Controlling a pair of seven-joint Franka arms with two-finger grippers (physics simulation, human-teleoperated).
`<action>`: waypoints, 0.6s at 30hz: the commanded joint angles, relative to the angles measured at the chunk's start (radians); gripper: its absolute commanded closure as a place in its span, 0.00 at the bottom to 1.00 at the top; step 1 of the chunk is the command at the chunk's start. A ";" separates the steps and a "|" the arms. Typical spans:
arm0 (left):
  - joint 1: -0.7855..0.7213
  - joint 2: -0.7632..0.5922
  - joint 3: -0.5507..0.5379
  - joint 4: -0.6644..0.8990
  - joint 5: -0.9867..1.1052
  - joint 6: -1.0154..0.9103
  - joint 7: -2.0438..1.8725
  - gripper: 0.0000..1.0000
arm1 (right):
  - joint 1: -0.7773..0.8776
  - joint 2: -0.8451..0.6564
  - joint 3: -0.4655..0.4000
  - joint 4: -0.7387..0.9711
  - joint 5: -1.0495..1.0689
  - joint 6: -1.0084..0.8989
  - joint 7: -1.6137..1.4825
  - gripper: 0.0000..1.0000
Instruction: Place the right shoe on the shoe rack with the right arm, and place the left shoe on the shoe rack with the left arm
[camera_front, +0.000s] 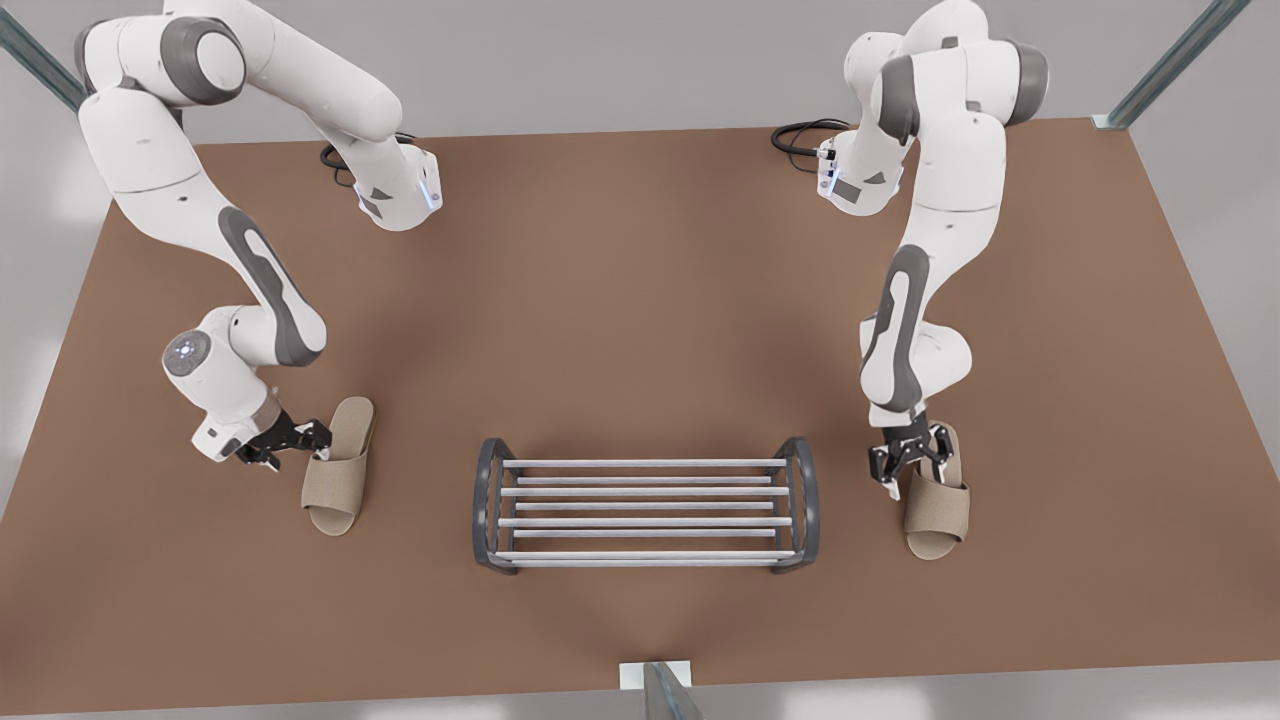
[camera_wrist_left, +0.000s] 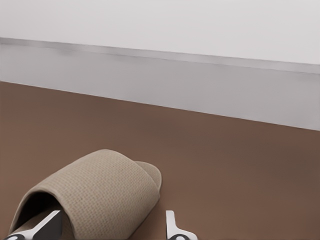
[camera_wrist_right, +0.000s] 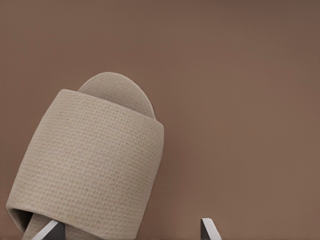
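Observation:
The shoe rack (camera_front: 640, 463), pale bars between dark curved ends, stands at the table's near middle. A tan slipper, the left shoe (camera_front: 338, 470) (camera_wrist_left: 100, 192), lies toward the front view's left of it. My left gripper (camera_front: 298, 448) (camera_wrist_left: 109, 227) is tilted low at that slipper's heel end, open, its fingers (camera_wrist_left: 172, 225) on either side of the strap. The right shoe (camera_front: 937, 510) (camera_wrist_right: 95, 160) lies toward the front view's right of the rack. My right gripper (camera_front: 912, 475) (camera_wrist_right: 127, 230) is tilted toward the near edge over its heel end, open, one finger at the strap's opening.
The brown table (camera_front: 640, 300) has bare room around the rack and behind both slippers. Black cables (camera_front: 800, 135) lie at the arm bases at the far edge. Metal frame posts stand at the far corners and at the near edge (camera_front: 660, 690).

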 joint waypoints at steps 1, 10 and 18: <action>0.001 0.003 0.000 0.004 0.006 0.001 -0.209 0.00 | -0.001 0.011 0.000 0.002 0.001 0.026 -0.053 0.00; 0.006 0.024 0.000 0.007 0.008 0.009 -0.209 0.00 | -0.001 0.026 0.000 0.008 -0.001 0.047 -0.084 0.50; 0.018 0.075 -0.005 0.073 0.009 0.017 -0.209 0.00 | 0.015 0.022 0.002 0.033 -0.001 0.046 -0.090 0.79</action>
